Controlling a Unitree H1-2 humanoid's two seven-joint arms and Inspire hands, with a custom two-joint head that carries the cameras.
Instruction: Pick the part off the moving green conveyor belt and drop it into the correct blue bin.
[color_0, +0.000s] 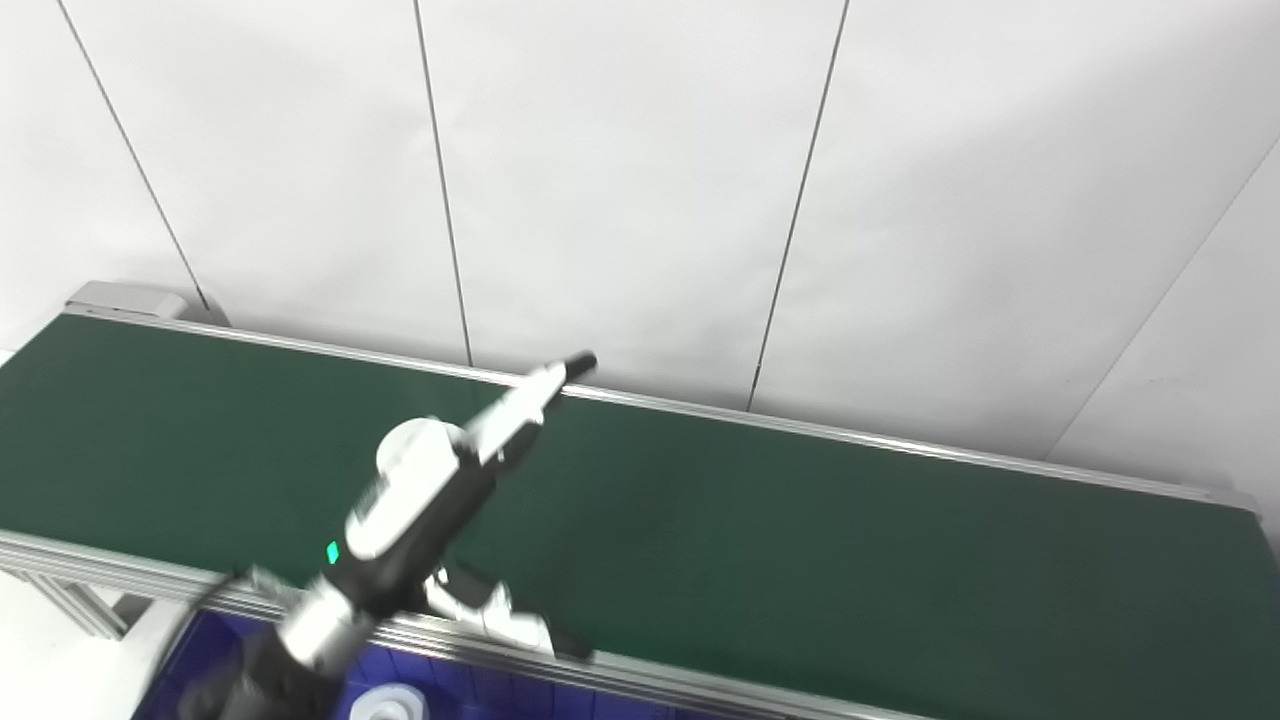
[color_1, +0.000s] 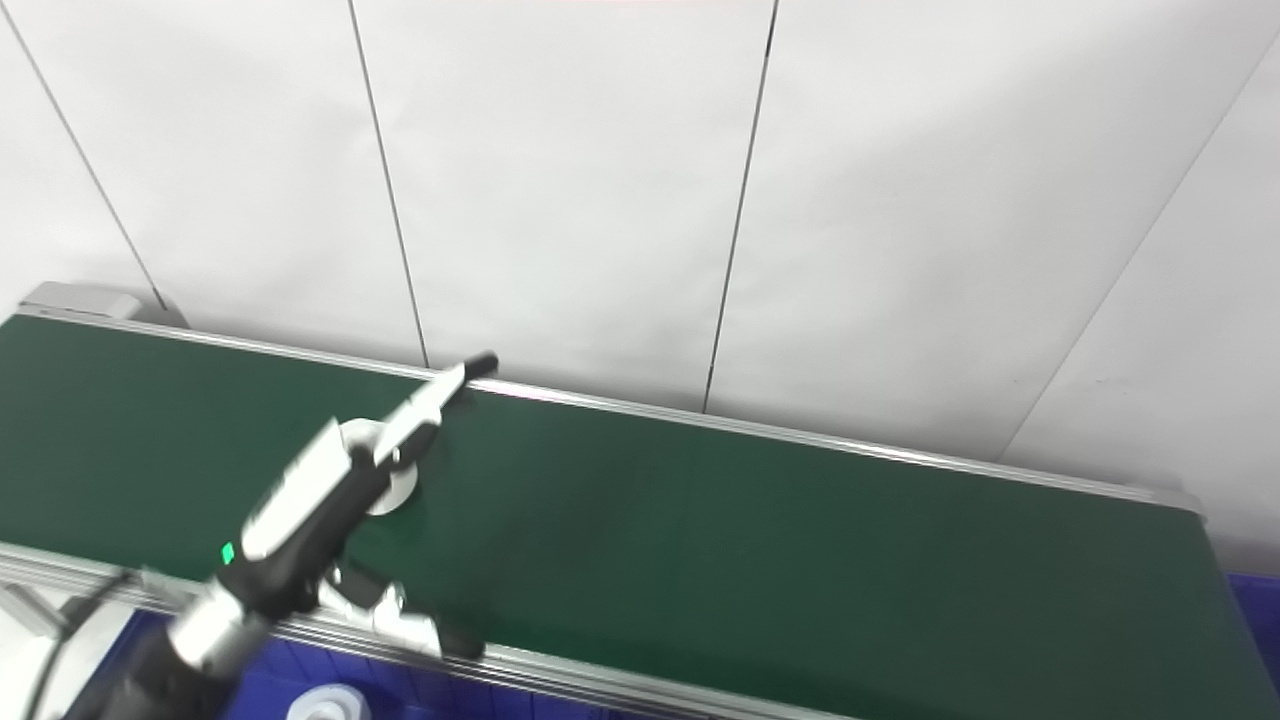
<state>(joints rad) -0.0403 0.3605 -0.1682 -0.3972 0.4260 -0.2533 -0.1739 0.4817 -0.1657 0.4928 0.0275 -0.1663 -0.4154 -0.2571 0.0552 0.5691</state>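
Green belt (color_1: 700, 520), white part (color_1: 392, 492) — beneath open left hand (color_1: 330, 490)

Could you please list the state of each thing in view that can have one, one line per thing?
left robot hand: open, fingers extended over the belt, holding nothing.
white part: lying on the belt, partly hidden behind the hand, not gripped.
green conveyor belt: bare apart from that part; motion cannot be told.
blue bin: below the near rail, a white part inside.
right robot hand: not in view.
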